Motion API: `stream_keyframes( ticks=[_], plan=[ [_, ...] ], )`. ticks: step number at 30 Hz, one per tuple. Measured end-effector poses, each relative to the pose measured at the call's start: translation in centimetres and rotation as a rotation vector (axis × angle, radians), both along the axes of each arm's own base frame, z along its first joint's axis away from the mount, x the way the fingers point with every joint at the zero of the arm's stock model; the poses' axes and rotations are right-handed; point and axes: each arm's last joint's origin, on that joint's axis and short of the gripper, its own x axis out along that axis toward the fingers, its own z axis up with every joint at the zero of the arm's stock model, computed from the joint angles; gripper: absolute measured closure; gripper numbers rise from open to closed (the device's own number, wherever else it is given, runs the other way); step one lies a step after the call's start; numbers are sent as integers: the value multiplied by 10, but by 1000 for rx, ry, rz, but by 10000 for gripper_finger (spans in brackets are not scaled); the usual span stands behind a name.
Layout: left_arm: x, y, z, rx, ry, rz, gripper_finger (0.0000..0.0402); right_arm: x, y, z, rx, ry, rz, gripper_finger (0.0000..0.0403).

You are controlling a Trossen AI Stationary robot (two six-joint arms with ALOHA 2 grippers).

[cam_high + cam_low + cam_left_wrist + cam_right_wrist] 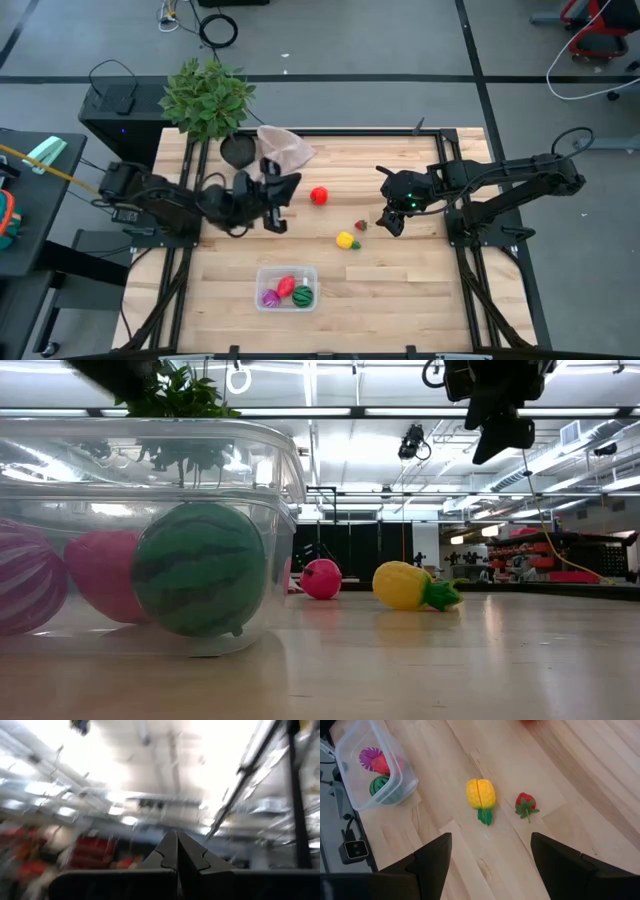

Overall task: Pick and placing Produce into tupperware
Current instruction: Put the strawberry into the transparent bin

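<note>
The clear tupperware [287,288] is seen near the front edge of the wooden counter [400,300], about in the middle. Three toys are held inside it: a purple one [270,297], a red one [286,286] and a green striped ball [303,295]. In the low view the green ball is pressed close to the tub's clear wall, with the red one just beside it.

Three more toys are left out on the counter. A yellow toy with a green end [346,240] is laid on its side, past the tub. A small red strawberry [361,227] is found just beside it. A round red toy [319,195] is set farther back, well apart from the tub.

The right gripper [392,222] is held in the air near the strawberry. Its jaws are spread wide and nothing is held between them. In its wrist view the yellow toy and the strawberry are seen below, between the two dark fingers [432,857].

The left gripper [275,215] is raised over the left-middle of the counter. Its jaws are pressed together and nothing is seen held in them.

A leafy green plant [207,97] and a beige cloth [284,147] are placed at the back.
</note>
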Motion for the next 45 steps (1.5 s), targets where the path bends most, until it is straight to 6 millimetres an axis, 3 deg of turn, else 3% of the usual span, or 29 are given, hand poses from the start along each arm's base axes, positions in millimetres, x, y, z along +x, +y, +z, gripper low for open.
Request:
stream_keyframes(
  ticks=[9,13,18,24,29,45],
  plan=[
    [-56,14,-96,-243,299,11,400,1,-1,0,-13,-8,-22,126],
    [-75,13,-126,-309,413,39,400,2,-1,1,-6,-20,-31,126],
    [-80,7,-139,-272,528,70,399,5,-3,3,6,-54,-101,126],
    [-81,-3,-162,-344,712,4,400,9,-10,6,25,-103,-190,126],
    [-84,-12,-169,-331,789,-26,396,12,-16,6,20,-115,-217,126],
    [-88,-26,-175,-292,875,-179,375,56,-13,-49,39,131,-11,126]
  ],
)
